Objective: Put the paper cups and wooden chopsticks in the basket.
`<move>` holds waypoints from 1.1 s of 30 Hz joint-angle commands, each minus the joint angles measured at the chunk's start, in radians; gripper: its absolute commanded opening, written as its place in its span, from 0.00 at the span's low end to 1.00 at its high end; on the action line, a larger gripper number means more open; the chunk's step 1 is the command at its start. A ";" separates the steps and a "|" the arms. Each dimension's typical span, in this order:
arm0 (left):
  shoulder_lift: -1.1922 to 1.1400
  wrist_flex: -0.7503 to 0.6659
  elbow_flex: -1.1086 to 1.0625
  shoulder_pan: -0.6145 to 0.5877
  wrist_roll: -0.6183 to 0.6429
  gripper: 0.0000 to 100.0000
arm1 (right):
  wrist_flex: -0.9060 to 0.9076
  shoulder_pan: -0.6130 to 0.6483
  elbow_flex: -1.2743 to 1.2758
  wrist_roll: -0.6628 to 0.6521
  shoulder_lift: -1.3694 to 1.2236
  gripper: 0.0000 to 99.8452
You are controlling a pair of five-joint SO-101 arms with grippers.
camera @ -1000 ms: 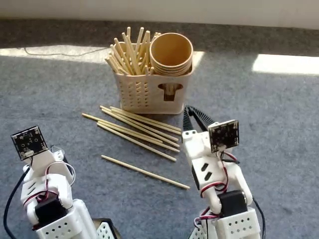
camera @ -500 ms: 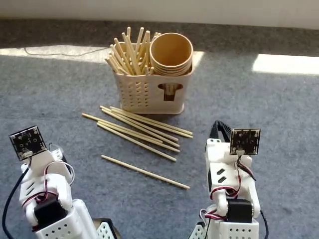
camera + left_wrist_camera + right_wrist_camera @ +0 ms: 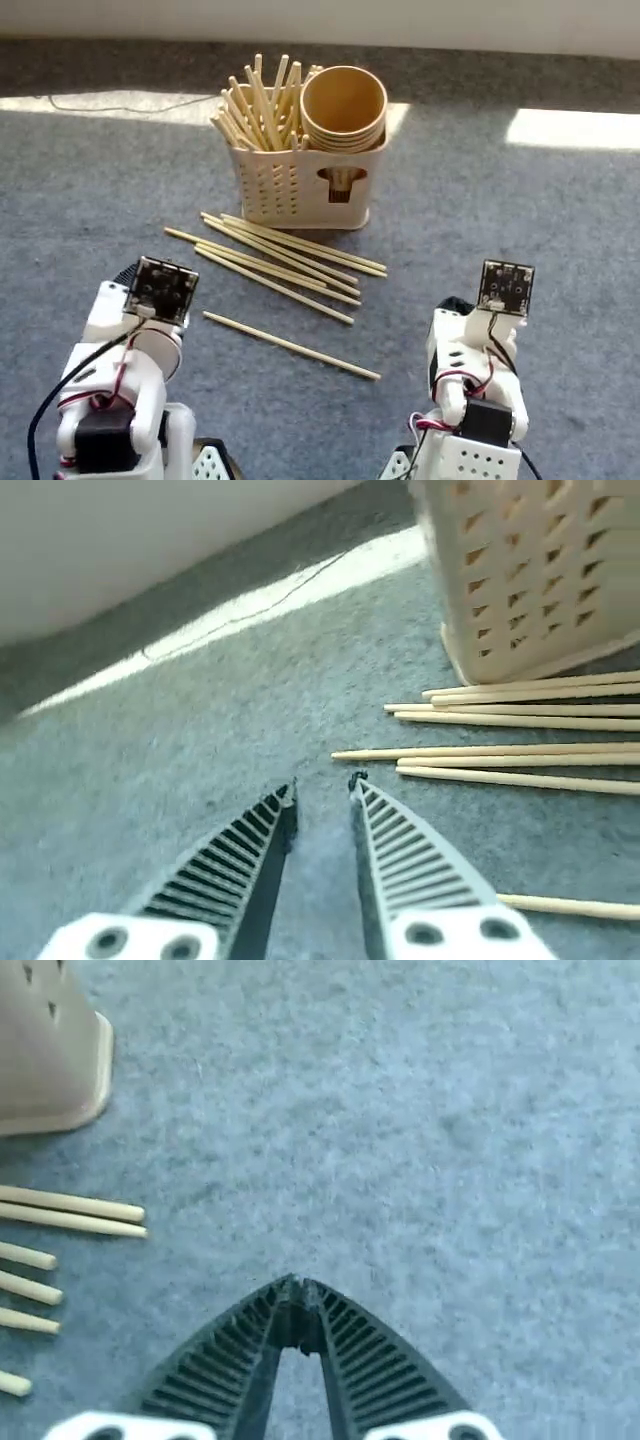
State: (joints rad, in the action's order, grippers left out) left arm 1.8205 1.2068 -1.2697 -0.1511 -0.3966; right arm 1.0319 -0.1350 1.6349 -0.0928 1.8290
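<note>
A cream slotted basket stands at the back of the grey carpet. It holds a stack of paper cups and a bunch of wooden chopsticks. Several loose chopsticks lie fanned out in front of it, and a single chopstick lies nearer the arms. My left gripper hovers open and empty over the carpet, just short of the loose chopsticks' ends. My right gripper is shut on nothing, above bare carpet to the right of the chopstick ends.
The left arm and right arm stand at the near edge. A thin cable lies on the carpet at the back left. Sunlit patches cross the carpet behind the basket.
The right arm has pulled back from the chopsticks toward the near right. The left arm has swung forward and right, toward the left ends of the loose chopsticks.
</note>
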 commanded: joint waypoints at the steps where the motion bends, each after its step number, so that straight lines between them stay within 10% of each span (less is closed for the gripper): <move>1: -0.039 0.071 0.137 0.101 -0.064 0.09 | -0.038 -0.013 0.093 0.009 0.010 0.01; 16: -0.840 0.190 0.415 0.486 -0.235 0.14 | -0.099 -0.053 0.179 0.002 0.008 0.01; 33: -1.188 0.089 0.418 0.674 -0.339 0.20 | -0.099 -0.051 0.180 0.002 0.008 0.01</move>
State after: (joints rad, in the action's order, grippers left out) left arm 0.6943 1.3403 -0.9014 0.4872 -0.7281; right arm 0.9643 -0.1841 1.6717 -0.0928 1.8290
